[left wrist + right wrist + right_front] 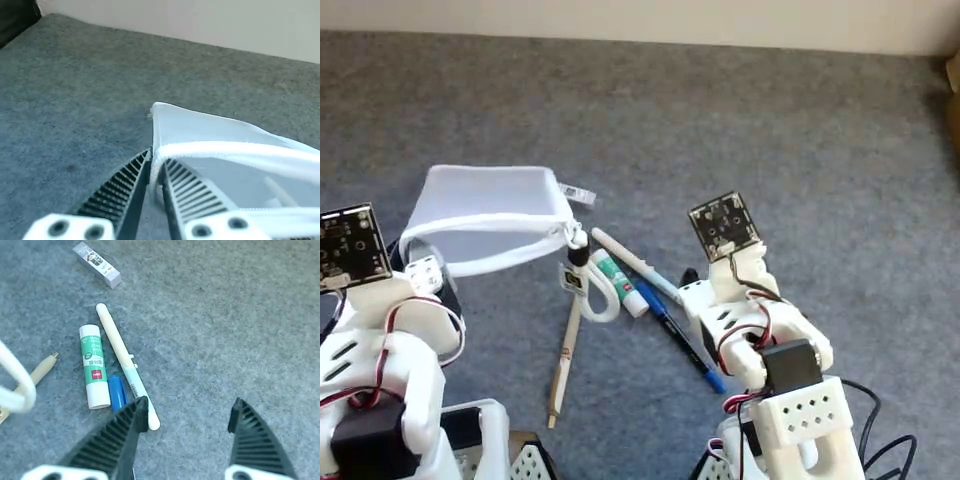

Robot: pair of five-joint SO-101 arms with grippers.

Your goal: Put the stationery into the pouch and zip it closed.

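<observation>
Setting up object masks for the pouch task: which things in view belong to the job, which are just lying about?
Job: white mesh pouch, pinched by the left end effector; white loop strap; glue stick; white pen; blue pen; tan pencil; open right end effector.
Lying about: grey carpet; cables; small grey block beside the pouch, purpose unclear.

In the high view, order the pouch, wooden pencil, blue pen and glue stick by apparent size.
1. pouch, clearly largest.
2. wooden pencil and blue pen: similar length, too close to rank.
3. glue stick, smallest.
</observation>
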